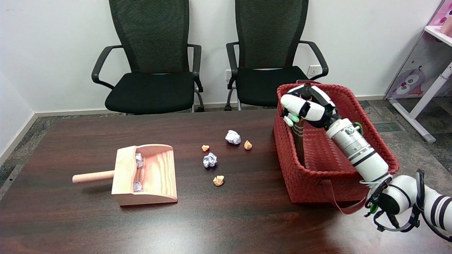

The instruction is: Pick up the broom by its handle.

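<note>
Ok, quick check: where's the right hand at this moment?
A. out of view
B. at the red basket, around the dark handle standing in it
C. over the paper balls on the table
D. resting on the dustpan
B: the right hand sits at the far left corner of the red basket, fingers wrapped around the top of the dark handle that stands inside it.

Wooden dustpan (148,174), paper wads (233,137), red basket (303,183), two chairs (152,70).
</note>
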